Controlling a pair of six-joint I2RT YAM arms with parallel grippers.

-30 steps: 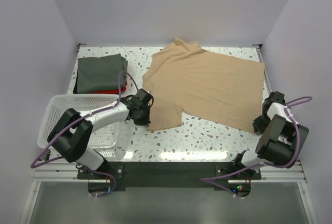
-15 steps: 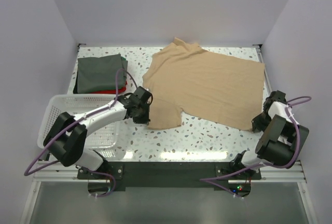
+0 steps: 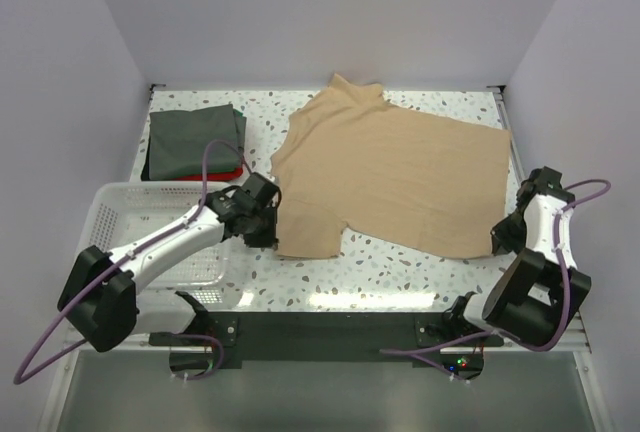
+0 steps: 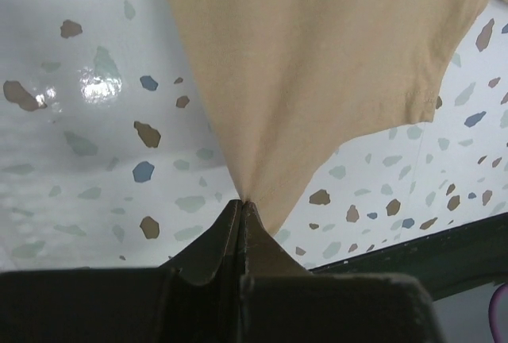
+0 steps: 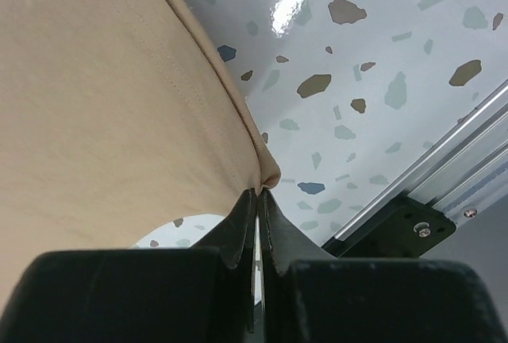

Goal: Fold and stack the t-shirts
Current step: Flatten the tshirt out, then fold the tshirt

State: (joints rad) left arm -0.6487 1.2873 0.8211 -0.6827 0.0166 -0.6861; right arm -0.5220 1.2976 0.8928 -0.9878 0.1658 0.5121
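The shirt (image 3: 390,177) has slid nearer, stretched lengthwise between the left end effector (image 4: 242,206), clamped on its sleeve, and the right end effector (image 5: 258,194), clamped on its hem.

The left gripper (image 4: 241,206) pinches the tan t-shirt (image 4: 317,49), whose cloth fans out above the speckled table (image 4: 87,121).

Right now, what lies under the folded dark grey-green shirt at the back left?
A red shirt: only its edge shows beneath the dark grey-green shirt. The rest is covered.
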